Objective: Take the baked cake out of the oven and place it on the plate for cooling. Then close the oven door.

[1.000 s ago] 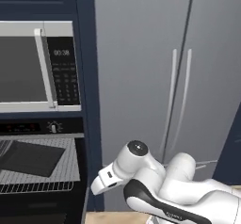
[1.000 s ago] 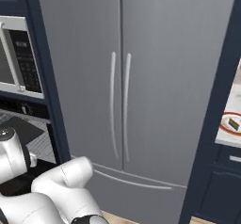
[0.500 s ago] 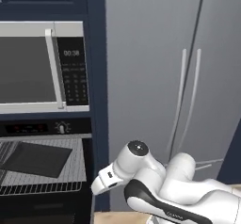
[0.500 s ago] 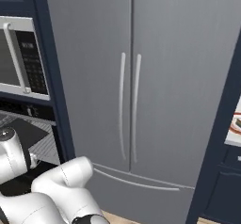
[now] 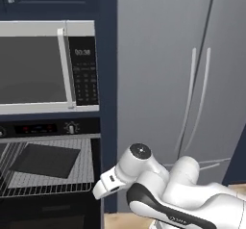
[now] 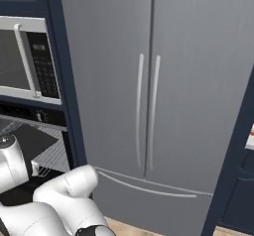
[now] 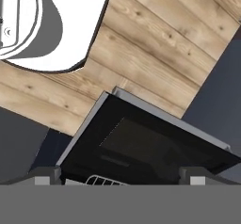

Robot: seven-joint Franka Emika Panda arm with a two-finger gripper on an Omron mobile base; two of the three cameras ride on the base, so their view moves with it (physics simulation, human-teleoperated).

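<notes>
The black oven [image 5: 48,127] sits under the microwave, with a dark control strip and a knob [image 5: 71,127]. Its cavity is open. Inside, a flat dark square pan [image 5: 45,159] lies on a wire rack [image 5: 53,180]; I cannot tell if a cake is on it. The right base view shows the same rack [image 6: 55,154] and pan [image 6: 31,139]. In the hand view, the oven door [image 7: 141,143] hangs open below me, its black glass in a silver frame over the wooden floor. My gripper [image 7: 120,180] points down at it, fingertips [image 7: 44,180] wide apart, open and holding nothing. The plate is out of view.
A grey-fronted microwave [image 5: 33,69] sits above the oven. A tall grey double-door fridge [image 6: 149,81] stands right of it behind a dark blue pillar [image 5: 108,79]. My folded white arm [image 5: 163,194] fills the low foreground. A counter edge [image 6: 250,141] peeks in at the far right.
The whole scene has slid to the right in both base views, so the base has driven left. More of the microwave and oven is in view; the counter at right has nearly left the picture.
</notes>
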